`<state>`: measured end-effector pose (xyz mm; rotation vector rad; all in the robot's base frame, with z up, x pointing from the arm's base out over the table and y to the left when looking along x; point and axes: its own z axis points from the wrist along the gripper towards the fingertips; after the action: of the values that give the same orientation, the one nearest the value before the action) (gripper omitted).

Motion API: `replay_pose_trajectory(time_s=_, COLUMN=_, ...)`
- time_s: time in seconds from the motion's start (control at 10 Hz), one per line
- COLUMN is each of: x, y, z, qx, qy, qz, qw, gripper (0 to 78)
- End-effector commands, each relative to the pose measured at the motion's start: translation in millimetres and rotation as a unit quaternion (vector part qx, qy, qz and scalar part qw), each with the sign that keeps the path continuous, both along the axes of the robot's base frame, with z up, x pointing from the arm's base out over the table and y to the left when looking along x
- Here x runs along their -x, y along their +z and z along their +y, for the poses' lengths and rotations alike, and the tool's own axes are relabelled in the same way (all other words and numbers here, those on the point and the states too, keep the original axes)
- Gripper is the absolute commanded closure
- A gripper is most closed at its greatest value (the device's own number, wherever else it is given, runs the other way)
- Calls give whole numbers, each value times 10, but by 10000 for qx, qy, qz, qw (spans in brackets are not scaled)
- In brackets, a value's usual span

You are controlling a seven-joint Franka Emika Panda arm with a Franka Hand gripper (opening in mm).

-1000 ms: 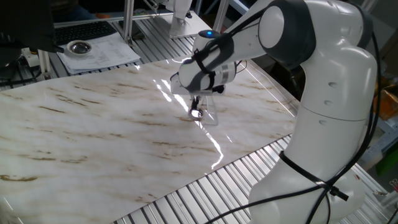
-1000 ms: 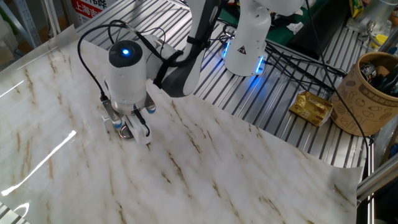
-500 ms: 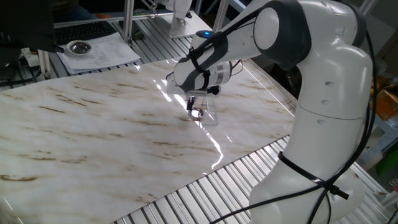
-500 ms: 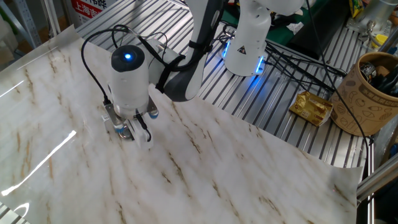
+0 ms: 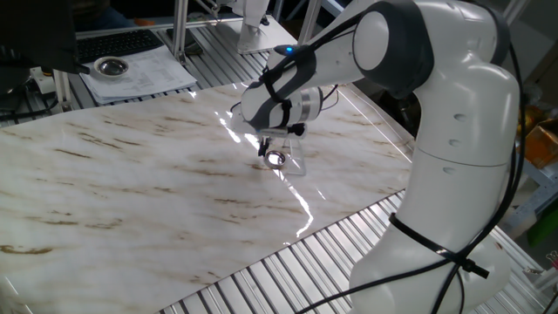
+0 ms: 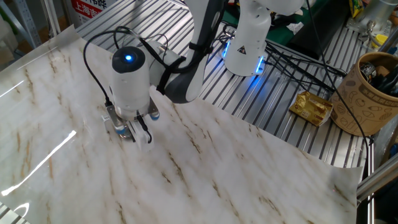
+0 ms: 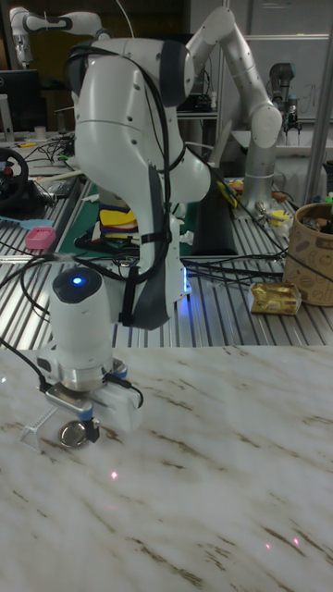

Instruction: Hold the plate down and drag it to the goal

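Near the far edge of the marble worktop (image 5: pixel 131 192), I hang with my jaws (image 5: pixel 267 150) pointing straight down over the plate (image 5: pixel 277 159), just above it or touching; they are closed. Plate lies at the clear goal marker (image 5: pixel 295 162), seemingly overlapping its edge.

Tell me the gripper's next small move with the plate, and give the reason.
Probably keep the gripper low and move it slightly away from the plate. The plate seems to lie beside the pale outline of the goal, not in it, and the tall fixed view shows it flat on the marble just below the gripper. It still has to be dragged in. Whether the fingertips are touching it, I cannot tell.
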<state>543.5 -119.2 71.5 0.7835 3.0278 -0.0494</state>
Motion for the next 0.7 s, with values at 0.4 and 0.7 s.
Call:
replay_pose_trajectory(time_s=0.4, x=-13, y=-88, z=59, qx=-7, qy=28, qz=-78, qw=10000, gripper=776)
replay_pose_trajectory(time_s=0.7, x=15, y=-102, z=43, qx=68, qy=119, qz=-69, qw=9999, gripper=776)
